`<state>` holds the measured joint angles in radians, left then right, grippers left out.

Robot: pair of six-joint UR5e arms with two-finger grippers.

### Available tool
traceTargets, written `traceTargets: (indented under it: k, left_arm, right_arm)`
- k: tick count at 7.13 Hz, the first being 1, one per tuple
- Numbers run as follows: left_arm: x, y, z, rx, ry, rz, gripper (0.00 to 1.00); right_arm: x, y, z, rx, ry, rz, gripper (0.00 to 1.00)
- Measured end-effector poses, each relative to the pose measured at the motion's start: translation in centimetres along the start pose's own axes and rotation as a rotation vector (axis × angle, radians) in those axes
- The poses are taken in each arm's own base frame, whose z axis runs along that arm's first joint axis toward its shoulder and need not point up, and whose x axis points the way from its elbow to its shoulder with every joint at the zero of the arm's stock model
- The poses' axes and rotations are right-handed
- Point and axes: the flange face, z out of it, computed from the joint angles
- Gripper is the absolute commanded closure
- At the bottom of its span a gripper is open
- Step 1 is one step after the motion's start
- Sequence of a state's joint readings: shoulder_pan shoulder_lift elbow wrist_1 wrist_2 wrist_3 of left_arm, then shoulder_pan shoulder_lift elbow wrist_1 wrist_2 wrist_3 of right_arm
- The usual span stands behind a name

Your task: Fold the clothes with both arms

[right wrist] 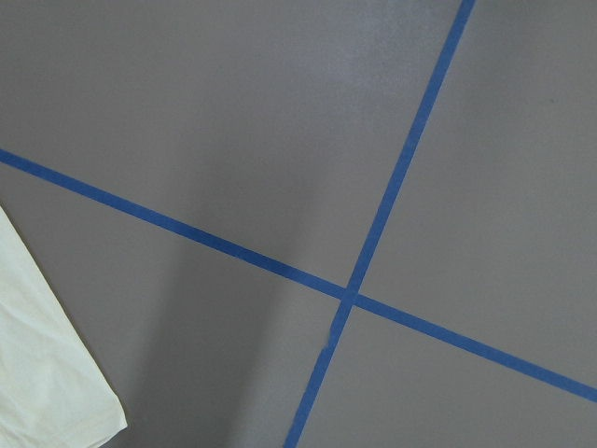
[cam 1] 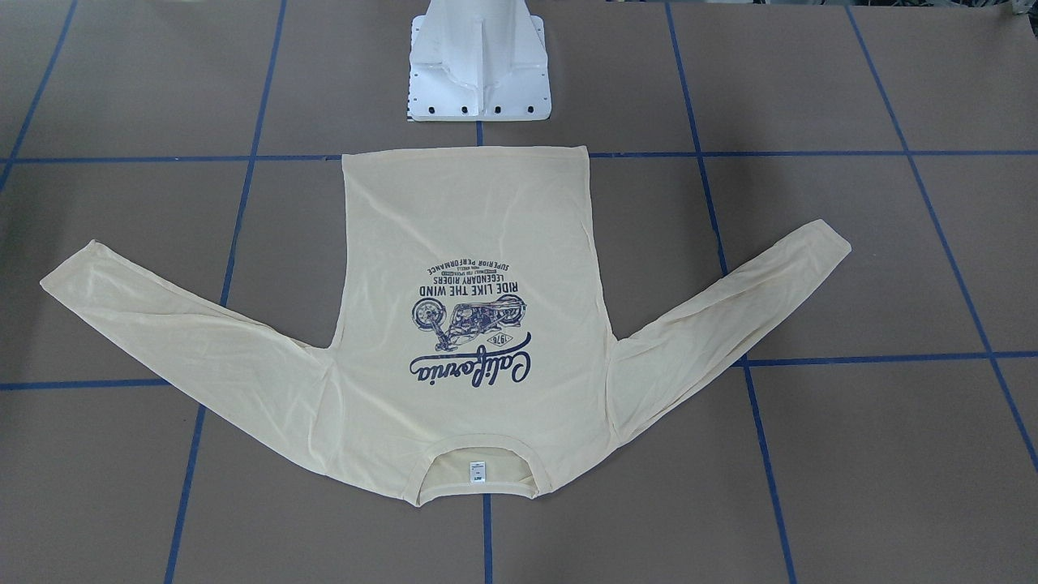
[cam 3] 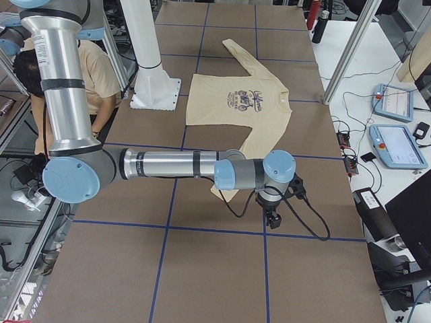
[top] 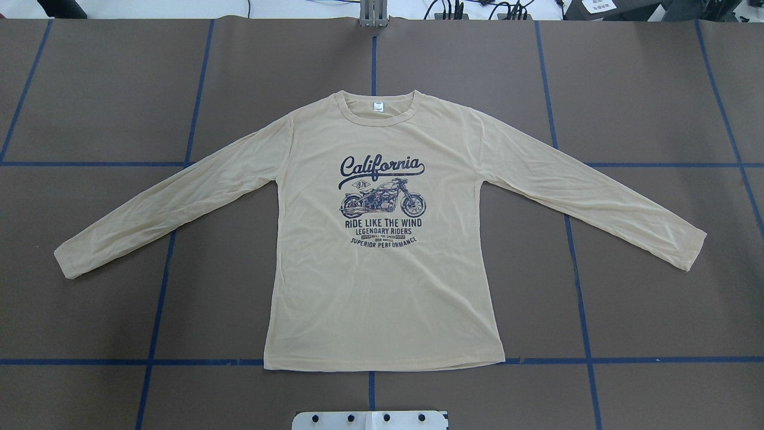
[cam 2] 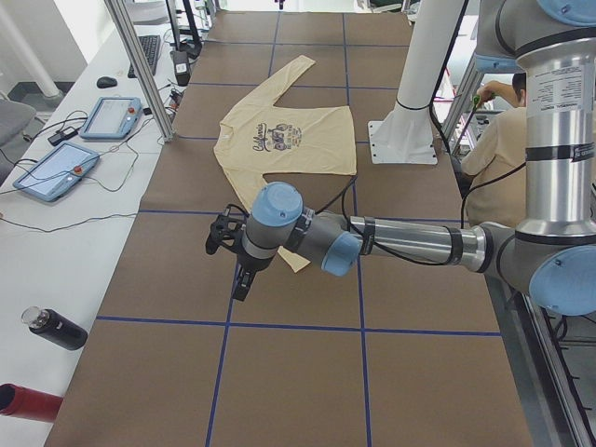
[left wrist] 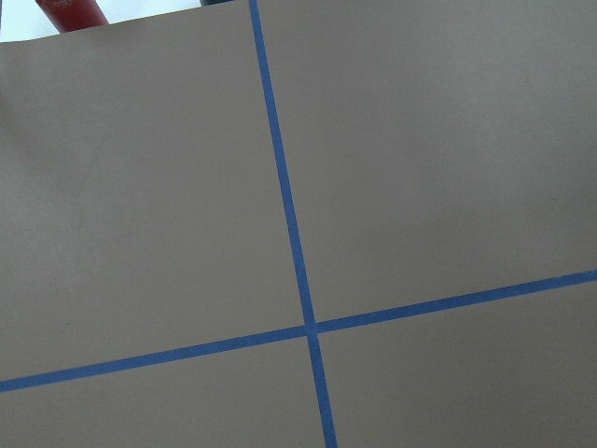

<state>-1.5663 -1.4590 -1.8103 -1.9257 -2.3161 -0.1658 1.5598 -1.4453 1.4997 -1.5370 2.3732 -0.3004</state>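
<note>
Left gripper hangs over the bare table off one sleeve end, and the right gripper hangs off the other. Both show only from the side, and both are wide open.

The shirt lies flat in the middle of the table, print up, sleeves spread, hem toward the white base. Brown paper covers the table, crossed by blue tape lines. White benches alongside carry tablets and bottles. A person sits behind the base.
</note>
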Motion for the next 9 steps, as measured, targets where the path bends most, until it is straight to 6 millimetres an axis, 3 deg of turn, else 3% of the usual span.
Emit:
traceTargets:
  k: [2, 4, 5, 8, 9]
  left_arm:
    - [1.9, 0.7, -2.1, -0.014, 0.003, -0.002, 0.00]
    - [2.1, 1.3, -2.2, -0.024, 0.003, -0.010, 0.00]
    - [1.9, 1.4, -1.9, -0.030, 0.003, -0.013, 0.00]
    - [0.9, 1.6, -0.6, -0.015, 0.007, 0.005, 0.00]
    - [0.9, 1.6, -0.5, -0.008, 0.009, 0.011, 0.00]
  right_arm:
    - [-0.6, 1.7, -0.3, 0.006, 0.005, -0.003, 0.00]
    - [-0.7, 5.0, 1.1, 0.016, 0.006, -0.014, 0.00]
    - [-1.0, 5.6, 2.0, 0.034, 0.006, -0.045, 0.00]
    - [-3.3, 6.0, 8.4, -0.039, -0.044, -0.088, 0.00]
    - [-5.1, 5.7, 10.7, -0.061, -0.068, -0.029, 0.00]
